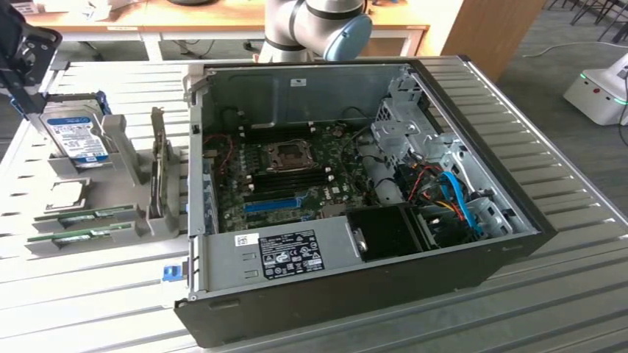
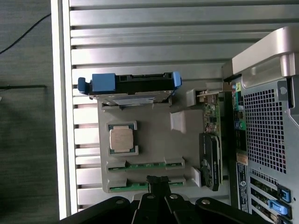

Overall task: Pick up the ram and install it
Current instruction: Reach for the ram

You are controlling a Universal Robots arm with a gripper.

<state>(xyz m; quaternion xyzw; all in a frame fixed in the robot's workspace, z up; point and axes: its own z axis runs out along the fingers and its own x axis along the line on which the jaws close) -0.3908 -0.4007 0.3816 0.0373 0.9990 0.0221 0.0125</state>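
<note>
Wrist view. The gripper (image 2: 159, 183) hangs over the grey holder (image 2: 154, 140), fingers (image 2: 153, 184) clenched together on nothing. The ram (image 2: 135, 185) stands on edge in the holder slot right below the fingertips, untouched. A second stick (image 2: 145, 164) sits in the next slot, then a processor chip (image 2: 122, 139) and a hard drive (image 2: 128, 86) on edge.

Judgement: approach step, pick-up not begun. A grasp calls for the fingers to part and straddle the stick's thin top edge, square to its length.

Exterior view. The ram (image 1: 79, 235) is in the outermost slot of the holder, at the exterior view's left of the open computer case (image 1: 471, 243). The motherboard (image 1: 294, 169) lies exposed inside, well apart from the ram.

Surface: a slatted metal table (image 1: 549, 301), pale, ribs running across. Room: a wooden desk (image 1: 196, 29) behind, grey floor, a white machine (image 1: 598, 92) at the exterior view's right.
</note>
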